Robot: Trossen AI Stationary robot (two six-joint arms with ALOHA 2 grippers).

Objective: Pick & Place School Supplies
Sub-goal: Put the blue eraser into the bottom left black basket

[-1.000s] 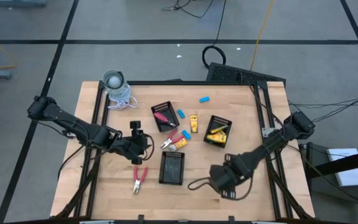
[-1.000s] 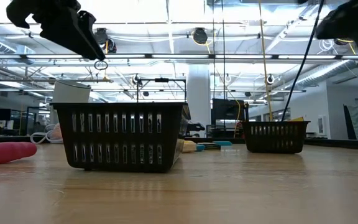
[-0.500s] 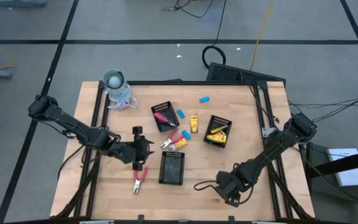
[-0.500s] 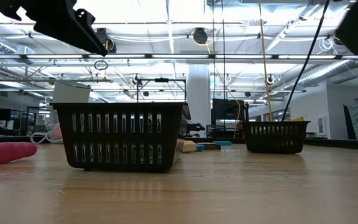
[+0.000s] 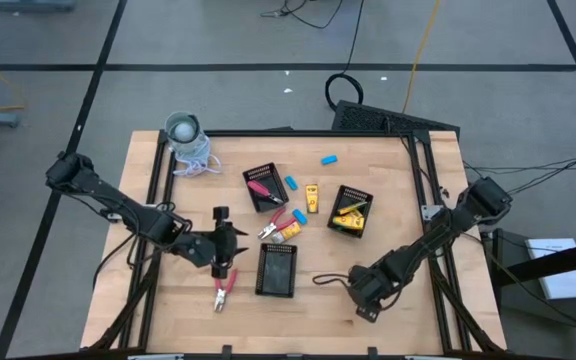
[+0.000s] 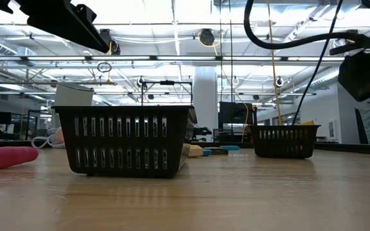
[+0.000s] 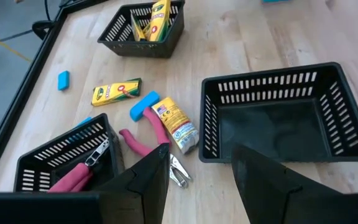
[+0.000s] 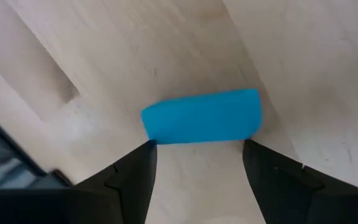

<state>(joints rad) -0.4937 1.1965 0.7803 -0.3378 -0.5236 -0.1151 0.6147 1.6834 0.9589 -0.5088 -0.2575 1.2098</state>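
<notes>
Counter [image 5: 178, 310] carries three black slotted trays; the nearest [image 5: 276, 270] is empty. Left end effector [image 5: 230, 243] hovers released above red-handled pliers [image 5: 223, 289], at the tray's 9 o'clock. Right end effector [image 8: 194, 163] straddles a light-blue eraser [image 8: 201, 116], fingers apart, ungripped; the eraser is hidden overhead.

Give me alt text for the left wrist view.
An empty black tray sits just past the left hand, whose fingers stand open. Beside it lie red pliers, a yellow tube, a blue piece and a crayon box; two more trays hold supplies.
</notes>
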